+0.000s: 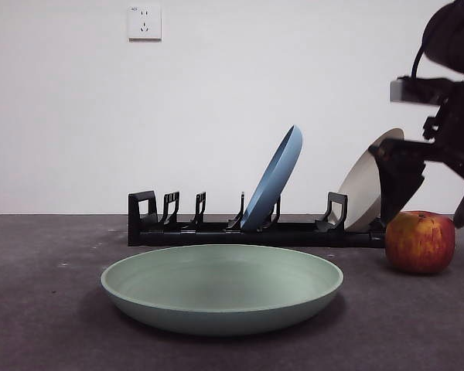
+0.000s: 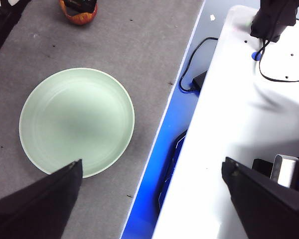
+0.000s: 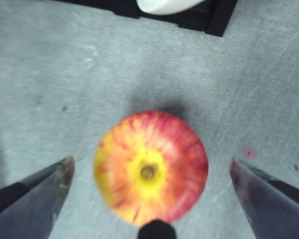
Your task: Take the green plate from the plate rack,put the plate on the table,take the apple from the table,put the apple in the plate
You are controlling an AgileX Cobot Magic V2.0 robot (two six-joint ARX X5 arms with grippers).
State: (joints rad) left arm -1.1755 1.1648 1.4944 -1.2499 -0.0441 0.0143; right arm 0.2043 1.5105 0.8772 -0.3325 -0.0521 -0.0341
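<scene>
The green plate point(image 1: 222, 286) lies flat on the table point(image 1: 46, 309) in front of the plate rack point(image 1: 216, 229); it also shows in the left wrist view point(image 2: 77, 122). The apple point(image 1: 419, 241) stands on the table by the rack's right end. My right gripper point(image 1: 433, 193) hangs open just above the apple, one jaw on each side, not touching. In the right wrist view the apple point(image 3: 151, 167) sits between the open jaws of the right gripper point(image 3: 150, 162). My left gripper point(image 2: 152, 169) is open and empty, high above the table's edge beside the green plate.
A blue plate point(image 1: 274, 178) leans in the middle of the rack. A beige plate point(image 1: 363, 189) leans at its right end, behind the right gripper. A white bench point(image 2: 249, 124) with cables point(image 2: 189, 64) lies beyond the table's edge.
</scene>
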